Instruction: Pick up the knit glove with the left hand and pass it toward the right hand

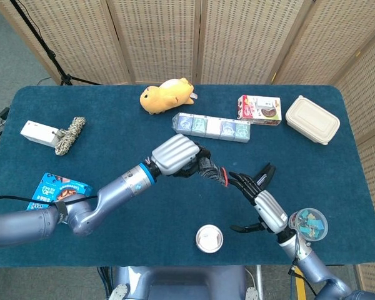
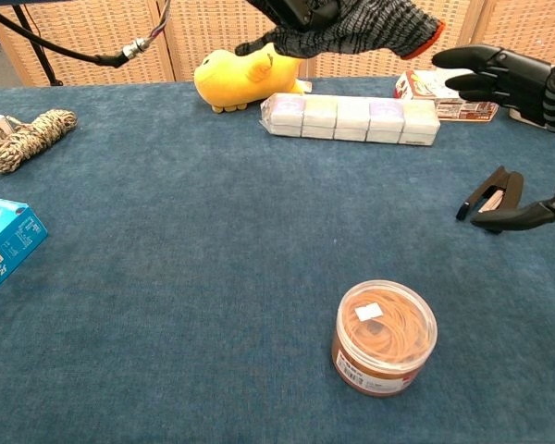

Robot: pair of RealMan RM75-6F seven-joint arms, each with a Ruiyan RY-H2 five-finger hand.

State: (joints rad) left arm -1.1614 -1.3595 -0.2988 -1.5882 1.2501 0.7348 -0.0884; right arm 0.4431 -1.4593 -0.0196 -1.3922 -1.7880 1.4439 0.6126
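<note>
My left hand (image 1: 175,156) grips a grey and black knit glove (image 1: 211,170) and holds it in the air above the middle of the table. In the chest view the glove (image 2: 379,26) hangs at the top edge, its orange cuff pointing right. Just right of that cuff my right hand (image 1: 257,199) stands open, fingers spread, apart from the glove. The chest view shows the right hand's upper fingers (image 2: 490,69) level with the cuff and a lower one (image 2: 527,215) far below.
A black stapler (image 2: 492,194) lies under the right hand. A tub of rubber bands (image 2: 385,338) stands near the front. A row of small boxes (image 1: 211,127), a yellow plush toy (image 1: 167,94), a snack box (image 1: 259,109) and a lidded container (image 1: 312,119) sit behind.
</note>
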